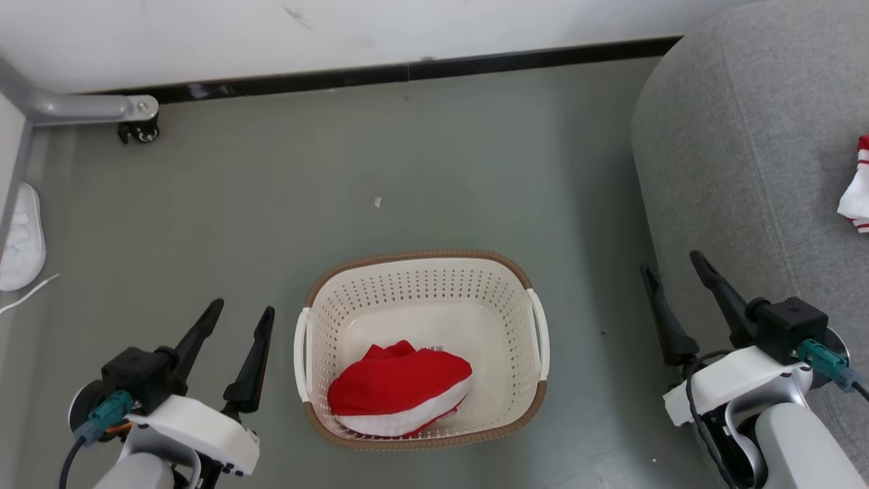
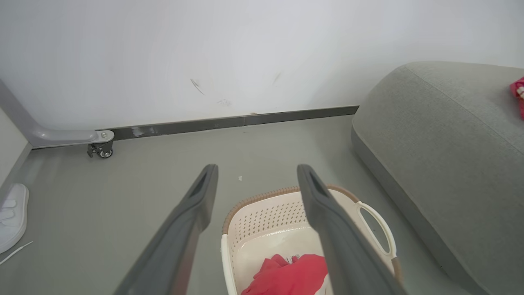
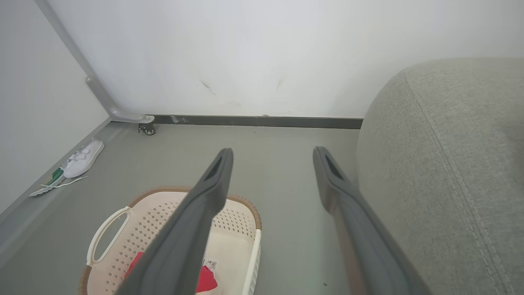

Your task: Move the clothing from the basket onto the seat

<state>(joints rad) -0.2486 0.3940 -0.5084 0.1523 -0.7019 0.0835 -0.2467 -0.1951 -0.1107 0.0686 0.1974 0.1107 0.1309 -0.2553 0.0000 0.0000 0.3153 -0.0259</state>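
Red garment (image 1: 400,387) bunched in cream basket (image 1: 421,255) on grey floor (image 1: 339,170), second red-and-white garment (image 1: 857,187) lying on grey sofa (image 1: 740,156), left pincer (image 1: 242,307) and right pincer (image 1: 671,262) both spread, empty, flanking basket.

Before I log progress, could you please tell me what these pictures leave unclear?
- Head view: second garment, on the sofa, cut off by the right edge.
- Head view: label in the basket mostly covered by the red garment.
- Anything beneath that garment: hidden, all views.
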